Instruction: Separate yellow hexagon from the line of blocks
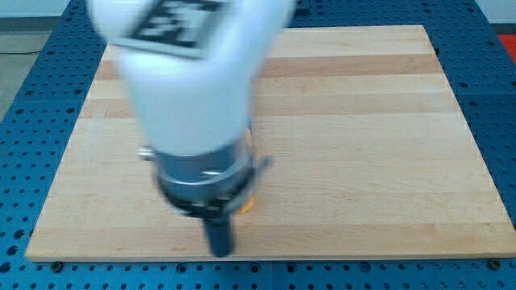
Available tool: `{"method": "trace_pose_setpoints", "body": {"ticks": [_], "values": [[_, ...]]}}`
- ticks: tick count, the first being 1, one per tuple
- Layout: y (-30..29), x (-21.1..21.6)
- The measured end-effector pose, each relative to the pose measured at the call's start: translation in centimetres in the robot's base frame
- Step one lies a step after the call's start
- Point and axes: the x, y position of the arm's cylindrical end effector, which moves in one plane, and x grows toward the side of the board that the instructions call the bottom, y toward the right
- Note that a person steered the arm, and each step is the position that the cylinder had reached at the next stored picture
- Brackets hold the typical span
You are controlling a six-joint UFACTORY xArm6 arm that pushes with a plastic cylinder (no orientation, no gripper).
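Note:
My arm's white and grey body point(193, 97) fills the view's left half and hides nearly the whole line of blocks. A yellow sliver, seemingly the yellow hexagon point(249, 205), shows at the arm's lower right edge. The dark rod comes out below the arm, and my tip point(219, 253) sits near the bottom edge of the wooden board point(363, 121), just below and to the left of that sliver. I cannot tell whether the tip touches the hexagon. Of the other blocks, only thin slivers of the blue triangle and the yellow heart show at the arm's right edge.
The board lies on a blue perforated table point(500, 201), which shows around all its edges. The arm image is blurred by motion.

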Motion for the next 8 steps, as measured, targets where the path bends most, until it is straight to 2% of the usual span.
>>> {"method": "trace_pose_setpoints", "body": {"ticks": [1, 2, 4, 8], "values": [[-3.4, -3.9], [-2.3, -5.3], [3.0, -5.3], [2.1, -5.9]]}}
